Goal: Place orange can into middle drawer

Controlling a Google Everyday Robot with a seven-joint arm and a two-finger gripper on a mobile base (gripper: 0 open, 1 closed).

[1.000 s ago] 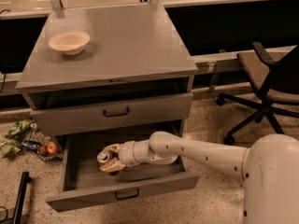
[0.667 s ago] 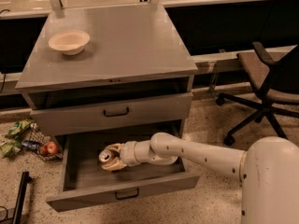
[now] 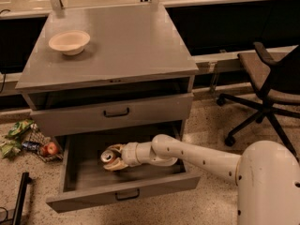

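Almost nothing has moved in the last second: the gripper (image 3: 116, 160) stays in the same place inside the open middle drawer (image 3: 159, 187), and the orange can (image 3: 108, 155) stays with it, perhaps turned a very little. You see the arm reach in from the right, low over the drawer, with the gripper near the left half of the drawer and well behind its front panel. Its fingers are opening around the can's body, so the can is being let go. The can stands nearly upright; its long axis lies across the forearm, and its silver top with the pull tab points up. The can is at the far tip of the gripper, over the drawer floor. Whether its lower end already touches the floor, you cannot tell from this view. I judge that the carrying is finished and only the release is left. For that, the fingers must keep opening and the arm must pull back to the right, away from the can's side. A nearly upright can may tip when it is let go. The cream bowl (image 3: 69, 41) on the cabinet top (image 3: 131, 50) and the closed drawer front above (image 3: 154, 108) play no part.
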